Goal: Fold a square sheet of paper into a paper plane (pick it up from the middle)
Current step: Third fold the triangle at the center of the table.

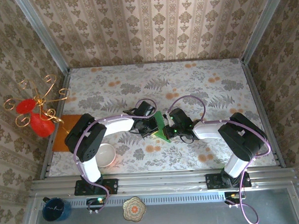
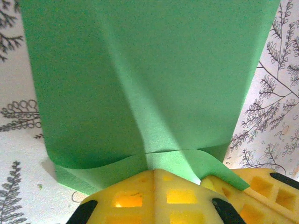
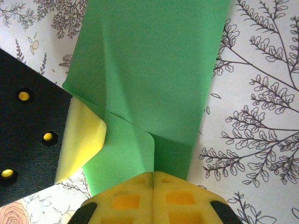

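The paper plane (image 1: 162, 126) is right of the white bowl (image 1: 105, 154) and slightly farther back, its long axis running far to near; I cannot tell which end is the nose. The left gripper (image 2: 154, 171) and right gripper (image 3: 153, 173) pinch its folded edges from opposite sides, fingers closed tight. Open table (image 1: 213, 84) stretches beyond the bowl.
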Available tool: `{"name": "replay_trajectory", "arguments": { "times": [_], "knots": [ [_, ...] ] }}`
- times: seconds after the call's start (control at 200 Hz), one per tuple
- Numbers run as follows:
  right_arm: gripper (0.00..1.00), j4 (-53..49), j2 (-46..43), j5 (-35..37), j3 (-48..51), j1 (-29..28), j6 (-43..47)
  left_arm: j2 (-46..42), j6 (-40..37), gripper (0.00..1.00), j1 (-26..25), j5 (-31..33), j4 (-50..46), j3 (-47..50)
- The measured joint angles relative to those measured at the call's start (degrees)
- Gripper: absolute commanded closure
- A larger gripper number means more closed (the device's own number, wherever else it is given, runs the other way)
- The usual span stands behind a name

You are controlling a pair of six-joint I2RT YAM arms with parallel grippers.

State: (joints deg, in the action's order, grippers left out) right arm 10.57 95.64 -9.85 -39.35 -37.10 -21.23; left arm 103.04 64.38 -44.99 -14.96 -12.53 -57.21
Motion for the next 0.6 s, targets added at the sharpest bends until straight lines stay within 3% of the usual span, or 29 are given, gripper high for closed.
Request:
{"name": "replay_trajectory", "arguments": {
  "times": [0.6],
  "knots": [
    [1.0,-0.2,0.1,0.0,-0.2,0.0,-0.1,-0.2,0.6,0.95,0.0,0.0,1.5,1.1]
  ]
}}
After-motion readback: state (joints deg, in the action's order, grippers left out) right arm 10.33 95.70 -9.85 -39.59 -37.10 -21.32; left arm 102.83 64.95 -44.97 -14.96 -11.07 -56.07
